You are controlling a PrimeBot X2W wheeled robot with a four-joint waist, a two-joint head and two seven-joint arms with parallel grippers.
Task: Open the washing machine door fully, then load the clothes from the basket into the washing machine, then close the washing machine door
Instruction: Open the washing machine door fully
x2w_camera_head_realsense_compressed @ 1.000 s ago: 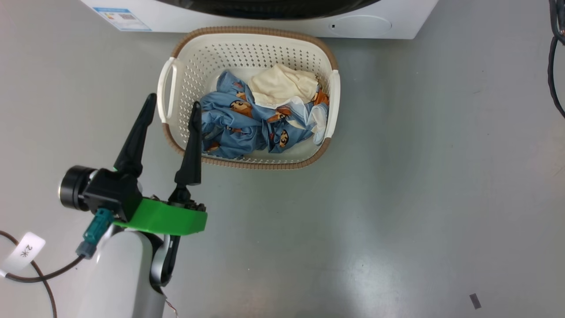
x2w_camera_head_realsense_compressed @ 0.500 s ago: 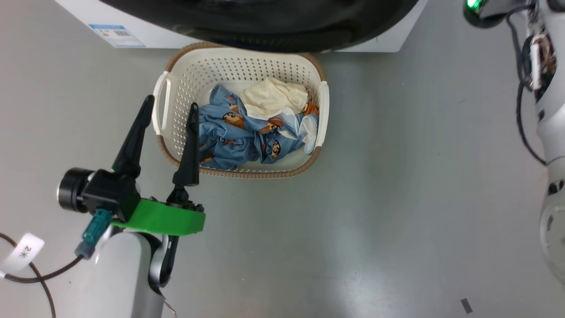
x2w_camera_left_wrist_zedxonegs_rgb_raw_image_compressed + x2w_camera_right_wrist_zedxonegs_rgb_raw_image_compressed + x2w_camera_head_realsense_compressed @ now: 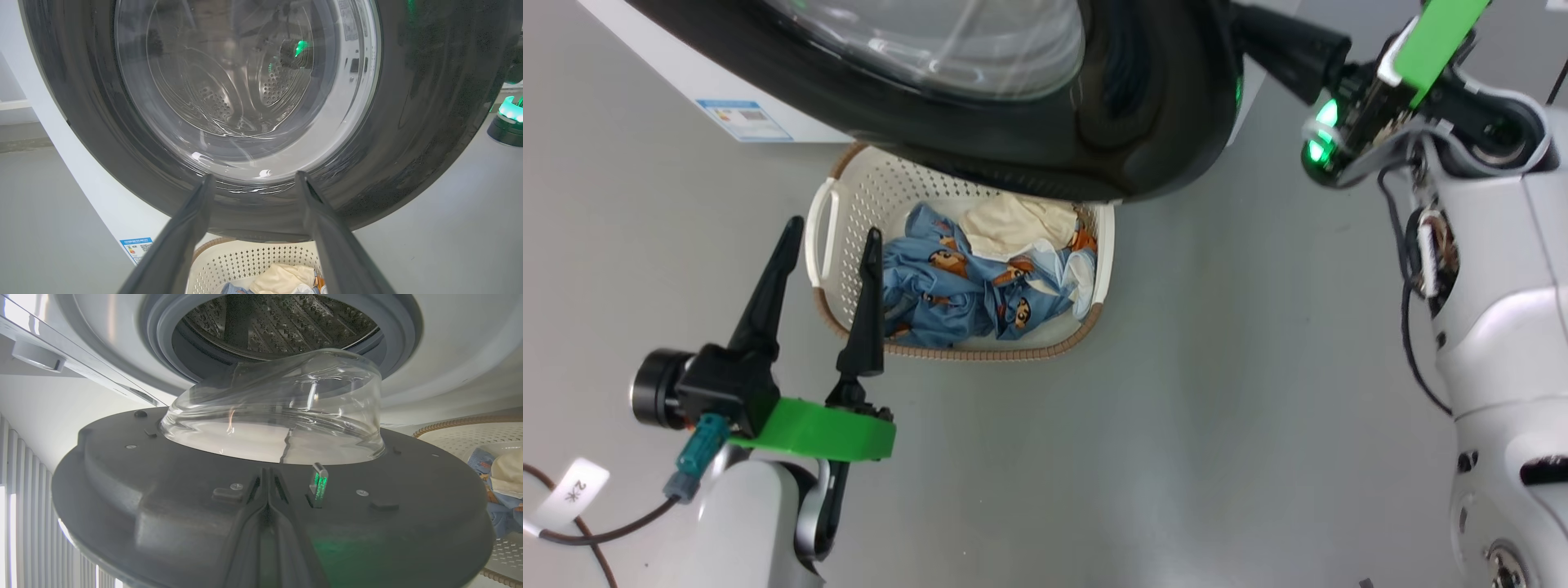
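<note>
The washing machine door (image 3: 980,139) stands partly open and hangs over the back of the basket (image 3: 980,353). My right gripper (image 3: 1258,37) is shut, its closed fingers (image 3: 267,490) lying against the door's black inner face (image 3: 163,506) below the glass bowl (image 3: 278,416). Behind it the steel drum (image 3: 278,322) of the washing machine (image 3: 678,61) shows. The clothes (image 3: 964,286), blue printed fabric with a cream piece, lie in the basket. My left gripper (image 3: 835,229) hangs open and empty beside the basket's left handle, facing the door's outer glass (image 3: 245,90).
Grey floor lies around the basket and to its right. My right arm's white body (image 3: 1503,327) fills the right edge. A cable with a white tag (image 3: 572,490) trails at the lower left.
The camera has tilted, shifting the picture. The door has swung out over the basket's back, and my right arm has come into view at its edge. My left gripper has stayed open.
</note>
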